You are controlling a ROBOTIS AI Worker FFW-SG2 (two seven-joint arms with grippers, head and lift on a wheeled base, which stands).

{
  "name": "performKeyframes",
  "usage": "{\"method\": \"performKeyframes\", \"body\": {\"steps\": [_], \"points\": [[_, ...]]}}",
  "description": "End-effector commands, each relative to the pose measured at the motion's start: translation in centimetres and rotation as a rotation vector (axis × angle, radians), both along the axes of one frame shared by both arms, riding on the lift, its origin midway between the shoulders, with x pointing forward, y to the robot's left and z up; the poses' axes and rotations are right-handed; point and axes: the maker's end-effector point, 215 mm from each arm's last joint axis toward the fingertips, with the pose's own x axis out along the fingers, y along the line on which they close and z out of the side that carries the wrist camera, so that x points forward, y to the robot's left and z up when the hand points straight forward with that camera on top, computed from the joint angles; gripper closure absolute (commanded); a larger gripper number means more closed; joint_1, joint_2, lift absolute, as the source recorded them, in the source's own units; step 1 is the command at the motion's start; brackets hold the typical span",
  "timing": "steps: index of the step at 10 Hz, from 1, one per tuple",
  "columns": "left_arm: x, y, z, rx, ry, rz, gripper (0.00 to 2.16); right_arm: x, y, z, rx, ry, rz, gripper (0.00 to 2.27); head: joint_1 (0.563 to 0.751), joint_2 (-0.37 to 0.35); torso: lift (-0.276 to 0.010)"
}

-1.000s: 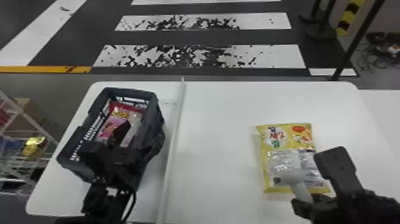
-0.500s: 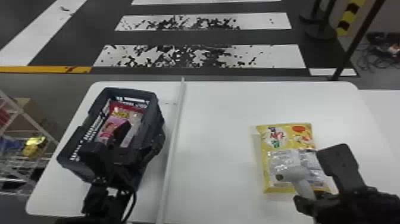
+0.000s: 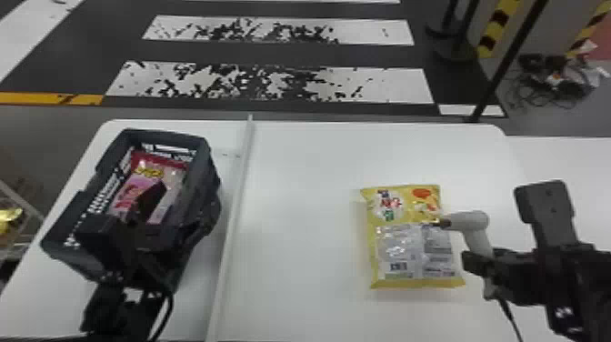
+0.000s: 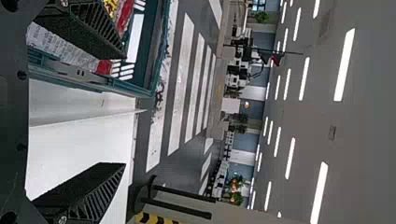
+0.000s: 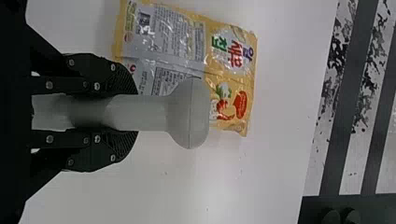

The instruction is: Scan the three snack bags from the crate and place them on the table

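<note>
R gripper (image 5: 133, 113): my fingers clamped on scanner (image 3: 475, 223) handle, one each side. Nose points L, over R edge of yellow bag (image 3: 409, 200).

Bag: flat on table (image 3: 304, 218), back face up, just L of my R fingers. Long axis runs approx. near-to-far, slight skew. Barcode (image 3: 399, 267) on near end, L half; so from nose it's L and nearer me. Scanner has already been over it and now goes R, away from bag, I'd judge. R arm nearer by far; L arm is across the divider (image 3: 234, 218).

L gripper (image 4: 124, 110): fingers apart, nothing btwn. them. It's at crate (image 3: 209, 159), one finger over the inside, other outside the R wall. Red/pink bag (image 3: 150, 175) in crate, under that inner finger, long axis approx. along crate's. Can't quite make out if a 2nd bag lies w/ it; finger covers part.

Prob. step: move scanner R, away from yellow bag, and put it down. Risk: for pick, L finger could snag crate wall.
</note>
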Motion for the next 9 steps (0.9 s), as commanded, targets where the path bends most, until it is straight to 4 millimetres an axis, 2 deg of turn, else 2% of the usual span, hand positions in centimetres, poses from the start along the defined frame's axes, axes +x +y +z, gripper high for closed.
{"method": "performKeyframes", "body": {"steps": [1, 3, 5, 6, 8, 9], "points": [[0.0, 0.0, 0.2, 0.001, -0.003, -0.001, 0.05, 2.5, -3.0, -0.1, -0.007, -0.043, -0.051, 2.26, 0.695, -0.045, -0.062], [0.1, -0.1, 0.3, 0.0, -0.004, 0.0, 0.05, 6.1, -5.7, -0.4, -0.033, -0.122, -0.078, 2.26, 0.695, -0.099, -0.062], [0.1, -0.2, 0.3, -0.001, -0.004, -0.003, 0.05, 8.3, -8.1, -2.4, -0.038, -0.113, -0.118, 2.26, 0.695, -0.126, -0.062], [0.0, -0.2, 0.3, -0.001, -0.004, -0.003, 0.05, 9.5, -8.4, -3.6, -0.01, -0.103, -0.126, 2.26, 0.695, -0.141, -0.062], [0.0, -0.3, 0.3, -0.001, -0.004, -0.003, 0.05, 12.0, -9.6, -4.8, 0.003, -0.134, -0.13, 2.26, 0.695, -0.155, -0.062], [0.0, -0.3, 0.3, -0.002, -0.004, -0.004, 0.05, 12.4, -10.5, -5.4, 0.005, -0.124, -0.142, 2.26, 0.695, -0.159, -0.062]]}}
